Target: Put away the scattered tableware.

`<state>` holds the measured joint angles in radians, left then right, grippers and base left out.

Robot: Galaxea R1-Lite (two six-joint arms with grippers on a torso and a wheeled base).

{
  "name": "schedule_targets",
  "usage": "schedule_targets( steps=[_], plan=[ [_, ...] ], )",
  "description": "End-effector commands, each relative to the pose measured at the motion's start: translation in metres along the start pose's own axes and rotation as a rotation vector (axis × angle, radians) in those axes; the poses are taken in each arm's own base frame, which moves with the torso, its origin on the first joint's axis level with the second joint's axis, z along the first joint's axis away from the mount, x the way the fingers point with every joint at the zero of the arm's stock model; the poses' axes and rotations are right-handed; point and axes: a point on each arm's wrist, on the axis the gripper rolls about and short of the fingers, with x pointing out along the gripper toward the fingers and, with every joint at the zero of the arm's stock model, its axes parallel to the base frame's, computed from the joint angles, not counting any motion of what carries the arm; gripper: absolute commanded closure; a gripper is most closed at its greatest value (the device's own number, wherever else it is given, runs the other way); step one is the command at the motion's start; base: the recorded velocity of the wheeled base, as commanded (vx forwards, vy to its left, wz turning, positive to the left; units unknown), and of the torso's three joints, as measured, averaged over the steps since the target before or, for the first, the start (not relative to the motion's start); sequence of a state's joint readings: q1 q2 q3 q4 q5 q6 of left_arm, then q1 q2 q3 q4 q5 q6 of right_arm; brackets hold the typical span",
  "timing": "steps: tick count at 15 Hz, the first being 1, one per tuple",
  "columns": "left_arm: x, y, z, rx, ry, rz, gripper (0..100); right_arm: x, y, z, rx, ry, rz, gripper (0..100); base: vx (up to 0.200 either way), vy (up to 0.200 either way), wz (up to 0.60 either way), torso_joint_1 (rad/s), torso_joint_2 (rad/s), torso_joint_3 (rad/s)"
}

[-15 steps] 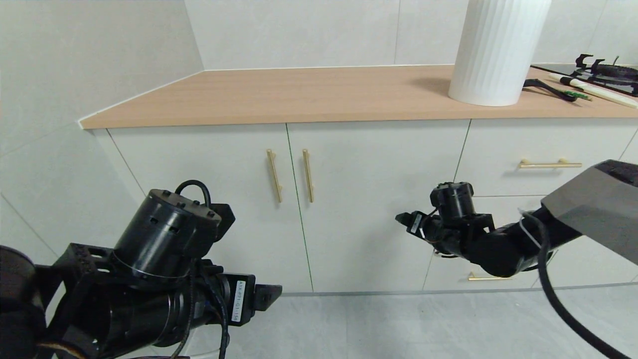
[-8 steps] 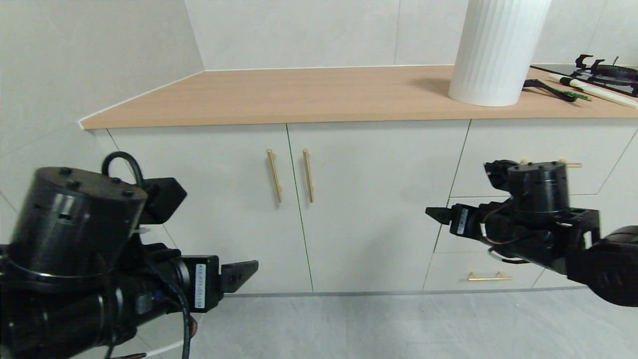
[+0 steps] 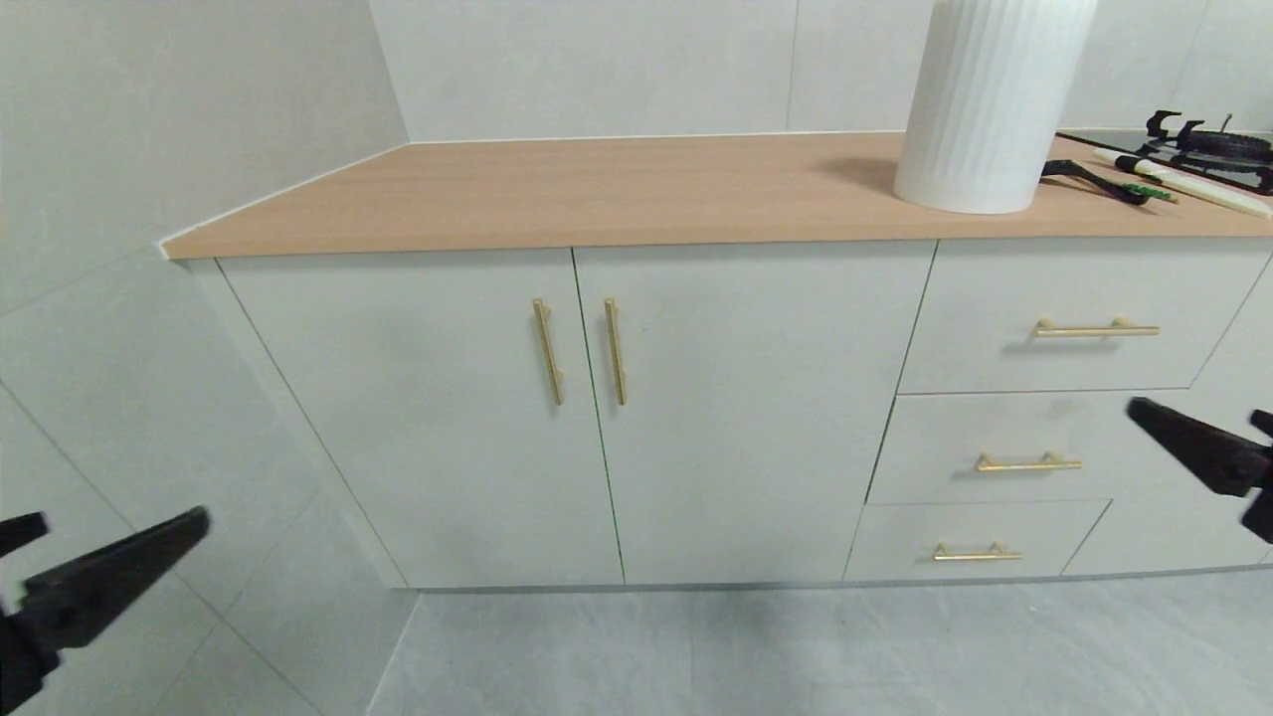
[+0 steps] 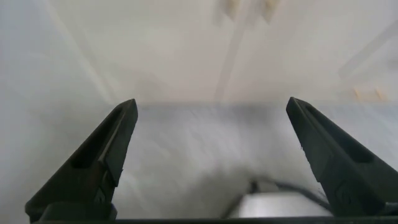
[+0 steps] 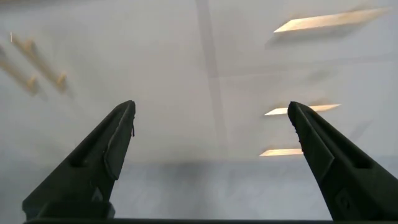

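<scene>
Several utensils lie on the wooden counter point(image 3: 597, 189) at its far right: a black-handled one point(image 3: 1092, 179), a small green one point(image 3: 1154, 191) and a long cream one point(image 3: 1198, 187). A tall white ribbed container point(image 3: 990, 99) stands just left of them. My left gripper point(image 3: 124, 517) is low at the left edge, in front of the wall, open and holding nothing point(image 4: 211, 102). My right gripper point(image 3: 1196, 410) hangs at the right edge before the drawers, also open and holding nothing point(image 5: 210, 106). Both are well below the counter top.
Below the counter are two cabinet doors with vertical brass handles point(image 3: 582, 350) and three drawers with brass handles point(image 3: 1094, 328) on the right. A black stove grate point(image 3: 1208, 144) sits at the far right. A tiled wall closes the left side; grey floor point(image 3: 696, 646) lies below.
Both arms have swung outward and back: the left rose to the left edge, the right to the right edge. Now just their open fingers show.
</scene>
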<state>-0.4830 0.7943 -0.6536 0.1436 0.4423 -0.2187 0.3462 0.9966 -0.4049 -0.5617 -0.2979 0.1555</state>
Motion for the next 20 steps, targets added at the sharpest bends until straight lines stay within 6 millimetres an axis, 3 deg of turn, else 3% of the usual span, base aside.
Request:
schedule_targets(
  steps=[1, 3, 4, 6, 10, 12, 16, 20],
  plan=[
    [-0.068, 0.037, -0.024, 0.009, -0.266, 0.096, 0, -0.085, -0.032, -0.008, -0.054, -0.196, -0.118, 0, 0.000, 0.000, 0.00, 0.000, 0.00, 0.000],
    [-0.089, 0.044, -0.039, 0.093, -0.348, 0.167, 0, -0.112, -0.039, -0.013, -0.062, -0.239, -0.184, 0, 0.000, 0.000, 0.00, 0.000, 0.00, 0.000],
    [-0.102, 0.047, -0.052, 0.111, -0.406, 0.226, 0, -0.134, -0.041, -0.018, -0.090, -0.293, -0.226, 0, 0.000, 0.000, 0.00, 0.000, 0.00, 0.000],
    [-0.111, 0.048, -0.065, 0.096, -0.454, 0.255, 0, -0.157, -0.043, -0.028, -0.116, -0.349, -0.272, 0, 0.000, 0.000, 0.00, 0.000, 0.00, 0.000],
    [-0.107, 0.047, -0.083, 0.032, -0.462, 0.294, 0, -0.178, -0.044, -0.061, -0.133, -0.333, -0.301, 0, 0.000, 0.000, 0.00, 0.000, 0.00, 0.000],
    [-0.103, 0.046, -0.088, 0.031, -0.445, 0.321, 0, -0.175, -0.044, -0.065, -0.122, -0.324, -0.291, 0, 0.000, 0.000, 0.00, 0.000, 0.00, 0.000],
    [-0.088, 0.044, -0.113, 0.001, -0.408, 0.456, 0, -0.148, -0.051, -0.108, -0.122, -0.257, -0.275, 0, 0.000, 0.000, 0.00, 0.000, 0.00, 0.000],
    [-0.072, 0.043, -0.142, 0.105, -0.360, 0.390, 0, -0.142, -0.053, -0.131, -0.138, -0.096, -0.220, 0, 0.000, 0.000, 0.00, 0.000, 0.00, 0.000]
  ],
)
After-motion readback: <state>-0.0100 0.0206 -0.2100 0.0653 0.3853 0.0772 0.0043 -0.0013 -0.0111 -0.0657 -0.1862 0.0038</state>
